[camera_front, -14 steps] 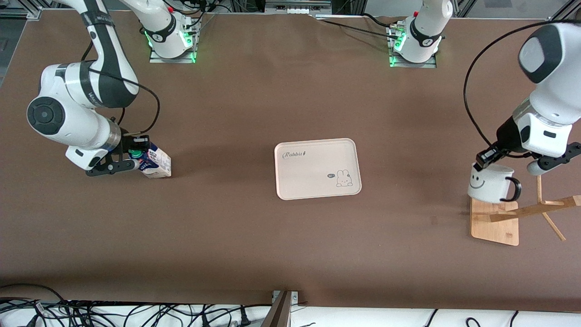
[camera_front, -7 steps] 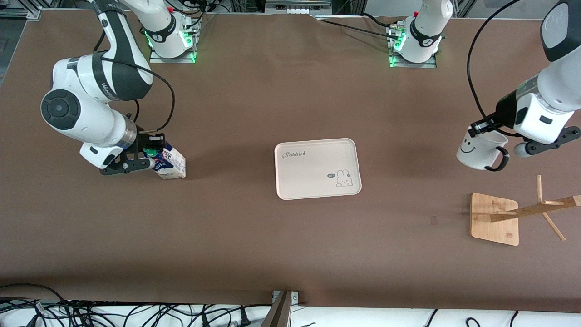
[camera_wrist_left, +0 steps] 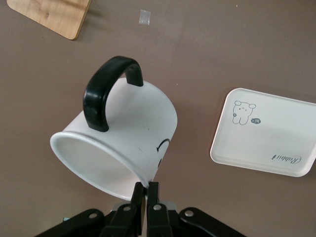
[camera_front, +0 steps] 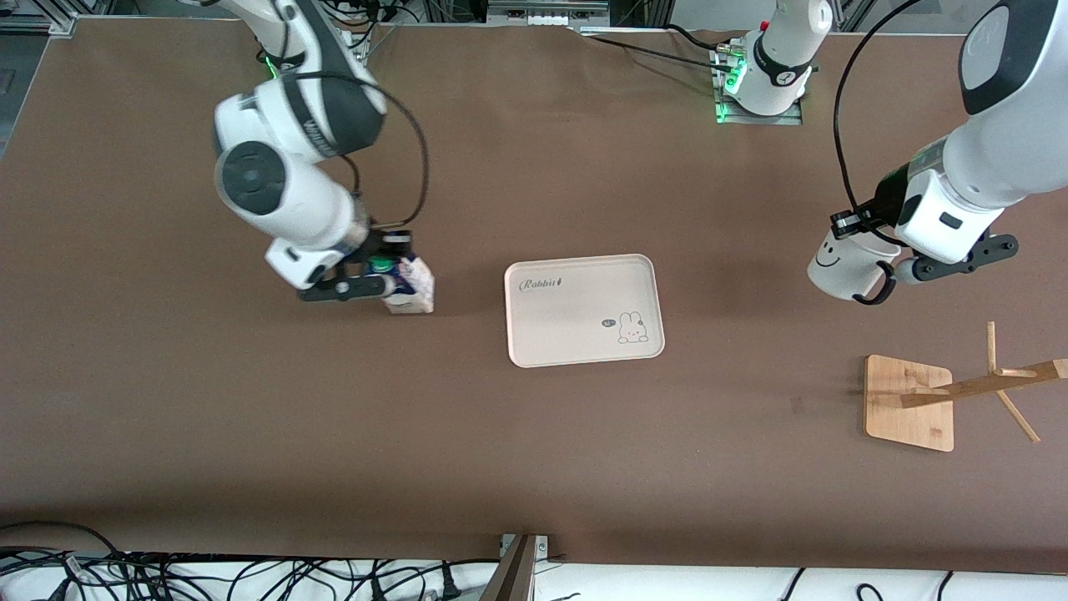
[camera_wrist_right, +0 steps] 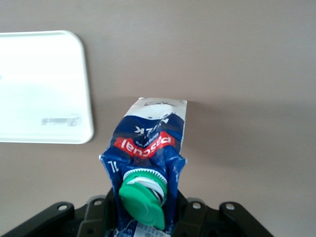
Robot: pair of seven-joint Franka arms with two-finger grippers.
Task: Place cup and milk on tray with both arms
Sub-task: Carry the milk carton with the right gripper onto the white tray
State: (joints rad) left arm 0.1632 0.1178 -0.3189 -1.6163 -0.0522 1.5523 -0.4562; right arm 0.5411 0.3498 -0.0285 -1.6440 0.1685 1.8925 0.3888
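The cream tray [camera_front: 584,310] with "Rabbit" lettering lies at the table's middle; it also shows in the left wrist view [camera_wrist_left: 266,133] and the right wrist view [camera_wrist_right: 42,89]. My left gripper [camera_front: 853,227] is shut on the rim of the white smiley cup [camera_front: 843,269], held tilted in the air toward the left arm's end of the table; the cup [camera_wrist_left: 123,138] has its black handle up. My right gripper [camera_front: 380,265] is shut on the top of the blue-and-white milk carton [camera_front: 410,288] with its green cap [camera_wrist_right: 143,197], beside the tray toward the right arm's end.
A wooden stand base [camera_front: 909,403] with slanted pegs [camera_front: 1001,380] stands toward the left arm's end, nearer the front camera than the cup. Cables lie along the table's front edge.
My right gripper has carried the milk toward the tray. My left gripper has lifted the cup off the wooden stand and moved it toward the tray.
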